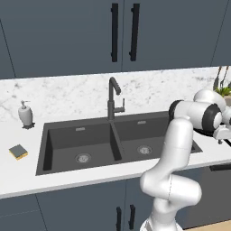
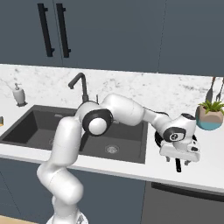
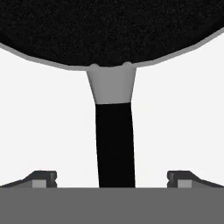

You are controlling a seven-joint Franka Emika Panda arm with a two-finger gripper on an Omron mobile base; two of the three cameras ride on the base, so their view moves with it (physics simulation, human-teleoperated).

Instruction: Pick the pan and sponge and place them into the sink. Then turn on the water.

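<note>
The black pan lies on the white counter to the right of the sink, mostly hidden behind the hand in the right base view. Its short black handle runs toward the camera, between the fingertips. My gripper hangs just above that handle, open, with a fingertip well clear on each side and nothing held. The sponge, dark on top and yellow below, rests on the counter left of the sink. The gooseneck faucet stands behind the sink's divider, and no water runs from it.
A white soap dispenser stands at the back left of the counter. A potted plant and hanging utensils sit at the far right by the wall. Dark cabinets hang above, and the counter's front edge runs just below the pan handle.
</note>
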